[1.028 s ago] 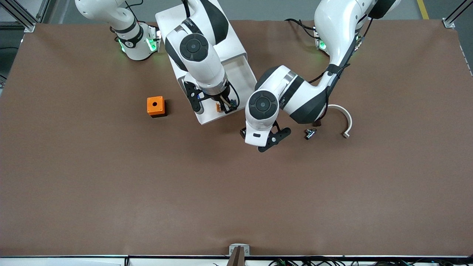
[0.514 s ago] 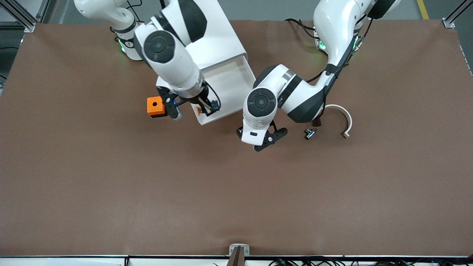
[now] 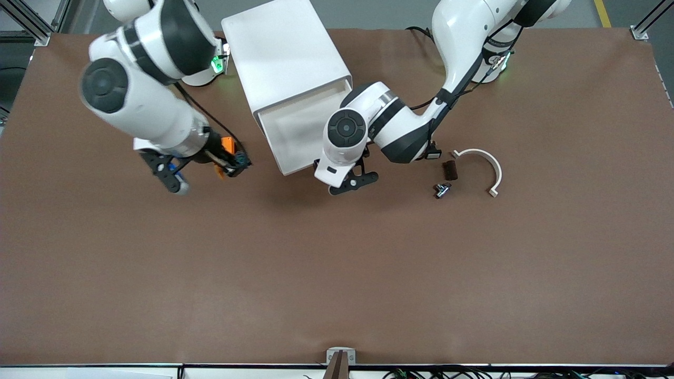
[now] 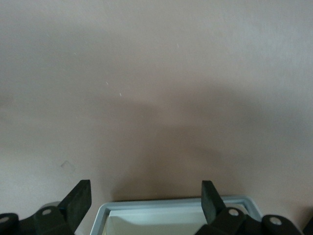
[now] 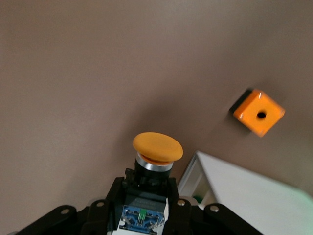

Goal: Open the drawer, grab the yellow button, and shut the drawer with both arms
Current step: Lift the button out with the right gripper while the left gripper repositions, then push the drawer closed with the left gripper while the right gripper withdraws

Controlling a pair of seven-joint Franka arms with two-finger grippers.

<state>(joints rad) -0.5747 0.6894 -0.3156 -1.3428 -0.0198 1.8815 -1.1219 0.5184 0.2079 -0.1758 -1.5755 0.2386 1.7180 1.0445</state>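
The drawer point(image 3: 295, 134), the top one of the white cabinet point(image 3: 284, 50), stands pulled out and looks empty. My right gripper point(image 3: 229, 163) is shut on the button point(image 3: 232, 159) and holds it over the table beside the orange cube box point(image 3: 227, 142), off the cabinet toward the right arm's end. In the right wrist view the button's orange cap point(image 5: 157, 147) sticks out from my right gripper point(image 5: 146, 190). My left gripper point(image 3: 352, 183) is open and empty at the drawer's front corner. In the left wrist view the drawer's front rim point(image 4: 171, 204) lies between my left gripper's open fingers point(image 4: 78, 199).
The orange cube box also shows in the right wrist view point(image 5: 258, 113). A white curved piece point(image 3: 489, 166), a dark brown block point(image 3: 449, 169) and a small black and silver part point(image 3: 441, 189) lie toward the left arm's end. Bare brown table lies nearer the front camera.
My right gripper has carried the button out of the drawer and off toward the orange cube box. My left gripper has moved in to the drawer's front edge.
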